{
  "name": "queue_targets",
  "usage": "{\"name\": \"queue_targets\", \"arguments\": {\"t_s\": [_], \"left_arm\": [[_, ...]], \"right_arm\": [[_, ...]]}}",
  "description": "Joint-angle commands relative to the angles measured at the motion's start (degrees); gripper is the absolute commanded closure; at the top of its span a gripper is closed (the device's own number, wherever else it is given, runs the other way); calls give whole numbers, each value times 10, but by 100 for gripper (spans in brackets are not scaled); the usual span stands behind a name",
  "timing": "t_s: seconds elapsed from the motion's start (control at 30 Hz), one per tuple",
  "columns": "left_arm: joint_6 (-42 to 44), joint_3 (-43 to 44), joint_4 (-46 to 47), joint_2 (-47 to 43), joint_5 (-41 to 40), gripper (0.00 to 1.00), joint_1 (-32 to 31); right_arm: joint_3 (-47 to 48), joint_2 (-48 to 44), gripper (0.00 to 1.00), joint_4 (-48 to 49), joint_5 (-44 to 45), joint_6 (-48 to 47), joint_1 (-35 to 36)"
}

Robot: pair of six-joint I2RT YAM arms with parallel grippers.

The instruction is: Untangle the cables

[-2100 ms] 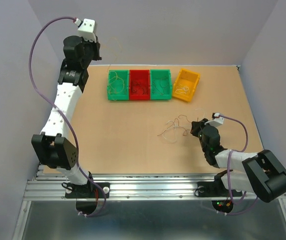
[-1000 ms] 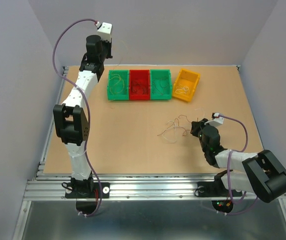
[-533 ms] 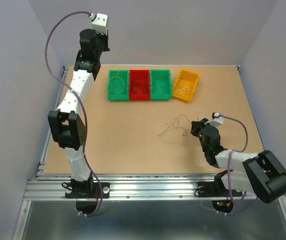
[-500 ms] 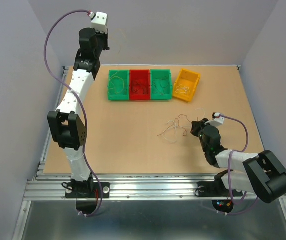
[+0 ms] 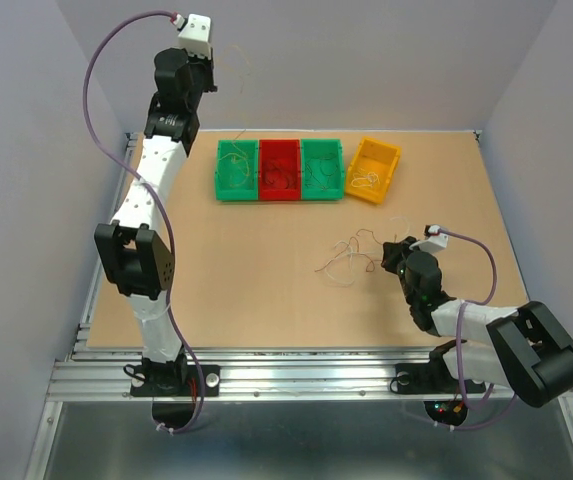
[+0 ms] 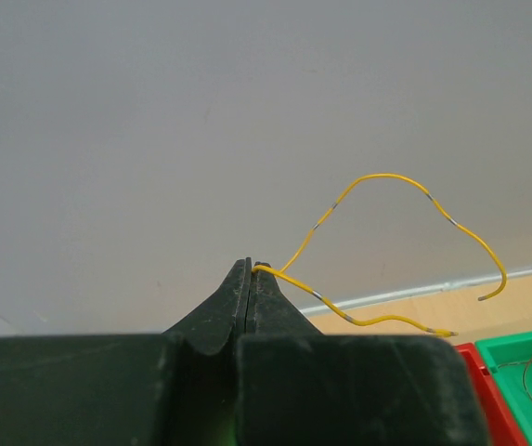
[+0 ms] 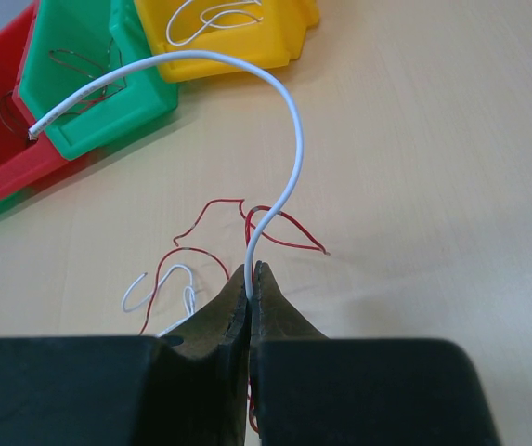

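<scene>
Two wires are pinched: our left gripper [image 6: 251, 269] clamps a yellow wire [image 6: 391, 177] arching beyond its tips, our right gripper [image 7: 250, 274] a white wire [image 7: 289, 121] just short of the tangle [image 5: 354, 252], which we fear a tug might drag along.

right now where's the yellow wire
The yellow wire is pinched in the left fingers, held up in the air at the far left, beyond the leftmost green bin.
</scene>
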Motion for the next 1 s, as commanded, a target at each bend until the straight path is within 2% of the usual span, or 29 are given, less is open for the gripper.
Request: {"name": "queue_targets", "arguments": {"t_s": [0.0, 0.13, 0.23, 0.37, 0.47, 0.57, 0.63, 0.83, 0.97], "left_arm": [[19, 1, 24, 6, -6, 100, -2], [37, -31, 40, 2, -7, 100, -2], [50, -96, 77, -19, -6, 100, -2], [70, -240, 161, -60, -6, 100, -2], [80, -298, 203, -69, -36, 100, -2], [91, -302, 223, -61, -70, 100, -2], [98, -260, 210, -37, -91, 100, -1], [110, -235, 199, -20, -99, 100, 0], [143, -248, 186, -21, -110, 100, -1]], "right_arm": [[-6, -16, 99, 25, 2, -8, -1], [-6, -19, 99, 24, 0, -8, -1], [-9, -23, 99, 25, 0, -8, -1], [-12, -30, 100, 24, -1, -9, -1], [-12, -30, 99, 25, 0, -9, -1], [-10, -27, 100, 25, -2, -9, -1], [-7, -23, 100, 25, -3, -9, -1], [-8, -25, 99, 25, -4, -9, -1], [-9, -28, 99, 24, -5, -10, -1]]}}
